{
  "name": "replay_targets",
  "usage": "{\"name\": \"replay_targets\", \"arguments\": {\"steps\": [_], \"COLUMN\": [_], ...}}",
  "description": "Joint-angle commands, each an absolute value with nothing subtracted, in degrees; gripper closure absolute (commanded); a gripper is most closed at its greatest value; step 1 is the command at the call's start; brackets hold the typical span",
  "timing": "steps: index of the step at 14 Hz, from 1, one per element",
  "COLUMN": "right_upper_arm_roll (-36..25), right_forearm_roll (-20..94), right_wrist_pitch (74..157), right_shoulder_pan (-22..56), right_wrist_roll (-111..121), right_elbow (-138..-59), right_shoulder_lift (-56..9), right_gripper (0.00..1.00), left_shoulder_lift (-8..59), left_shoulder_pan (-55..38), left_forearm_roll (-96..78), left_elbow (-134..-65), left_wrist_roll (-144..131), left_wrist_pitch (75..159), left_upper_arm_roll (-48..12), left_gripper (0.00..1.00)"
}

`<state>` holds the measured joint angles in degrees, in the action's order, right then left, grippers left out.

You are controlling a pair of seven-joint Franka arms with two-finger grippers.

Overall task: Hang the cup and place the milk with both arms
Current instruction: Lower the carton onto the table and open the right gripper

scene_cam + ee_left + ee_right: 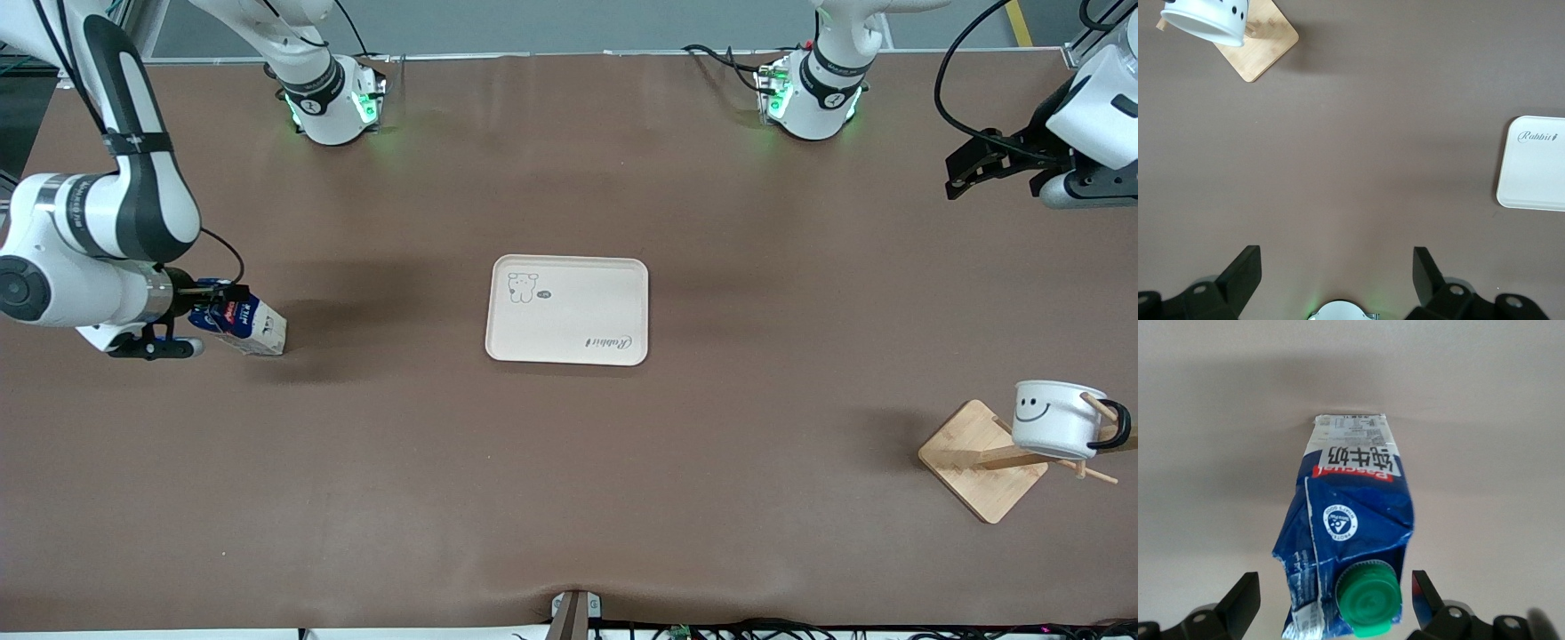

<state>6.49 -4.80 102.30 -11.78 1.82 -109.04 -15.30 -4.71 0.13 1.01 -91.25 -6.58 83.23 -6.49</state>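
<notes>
Right tool [212, 307] at mid-left of front frame, fingers spread wide w/ the milk [242, 324] between them, not clamped; carton stands upright, its base on the brown tabletop [569, 462] toward the right arm's end. Left tool [965, 173] at upper right of frame, agape, holding nothing, arm waiting. Cup [1055, 419] hangs by its handle on the wooden rack [982, 460], lower right. Beige tray [569, 309] at centre.

A robotics lab: two white arms [98, 222] bolted by green-lit bases [333, 107] to a brown-covered table [569, 462], loose cables [969, 98] trailing along its edges, metal framing at the corners
</notes>
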Motion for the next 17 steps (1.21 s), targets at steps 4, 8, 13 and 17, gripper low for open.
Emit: {"name": "replay_targets", "arguments": {"steps": [4, 8, 13, 17], "right_upper_arm_roll": [7.21, 7.12, 8.00, 8.26], "right_forearm_roll": [-6.50, -7.64, -6.94, -7.03], "right_wrist_pitch": [87.23, 80.07, 72.08, 69.61], "right_shoulder_pan": [-13.97, -14.24, -13.19, -10.20], "right_wrist_roll": [1.67, 1.76, 1.50, 1.67], "right_elbow": [-86.45, -78.49, -74.55, -65.50], "right_shoulder_lift": [-31.78, -36.74, -32.70, -30.24], "right_gripper": [0.00, 0.00, 0.00, 0.00], "left_shoulder_lift": [-5.71, -6.33, -6.77, -6.86], "left_shoulder_pan": [0.35, 0.35, 0.35, 0.44], "left_forearm_roll": [0.79, 0.79, 0.79, 0.70], "left_elbow": [-91.23, -91.41, -91.49, -91.32], "left_wrist_roll": [-6.68, -6.77, -6.94, -6.94], "left_wrist_pitch": [83.50, 83.41, 83.32, 82.97], "left_upper_arm_roll": [-6.50, -6.50, -6.59, -6.50], "left_gripper": [0.00, 0.00, 0.00, 0.00]}}
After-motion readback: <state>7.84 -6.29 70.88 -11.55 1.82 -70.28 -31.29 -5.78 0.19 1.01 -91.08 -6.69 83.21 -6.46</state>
